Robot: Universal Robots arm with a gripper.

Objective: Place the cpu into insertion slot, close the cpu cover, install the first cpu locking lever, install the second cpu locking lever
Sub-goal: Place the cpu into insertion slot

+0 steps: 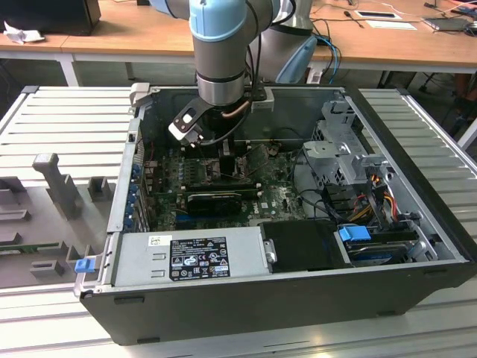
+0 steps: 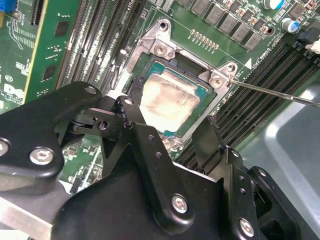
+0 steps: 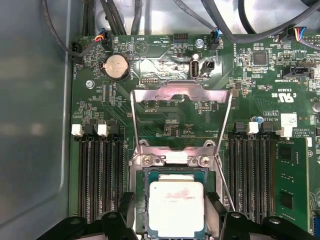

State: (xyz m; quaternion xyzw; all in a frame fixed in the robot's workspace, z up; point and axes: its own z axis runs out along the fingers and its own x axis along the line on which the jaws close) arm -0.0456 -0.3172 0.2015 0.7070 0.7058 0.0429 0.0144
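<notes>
Gripper (image 2: 166, 117): released. Fingers (image 2: 129, 107) spread wider than the cpu, one on each side, a gap showing on both sides in the first wrist view. Nothing held.

Cpu (image 3: 176, 207): directly under the gripper, between the fingers. It lies flat in the slot (image 3: 172, 173) with its edges parallel to the slot frame. It looks seated, though I cannot confirm it is fully down. Near square, so no long axis to speak of. Pale silver-beige lid with a smudged finish and faint reddish marks across the middle.

Cover (image 3: 180, 92): raised on its hinge at the slot edge farthest from the gripper body, standing up off the board (image 3: 120, 100). The board shows through its square opening. Not closed over the cpu.

Lever (image 2: 280, 94): a thin rod running out from a slot corner, free of the cover, not latched.

Memory slots (image 3: 100, 180) flank the slot on both sides.

Exterior view: the arm (image 1: 220, 52) comes straight down into the case (image 1: 402, 291), reaching the board at about 10 o'clock from the case centre. Grey supply box (image 1: 194, 257) at about 8 o'clock, drive cage (image 1: 343, 149) at about 2 o'clock.

Judgement: cpu placement looks done; cover and levers remain open.
</notes>
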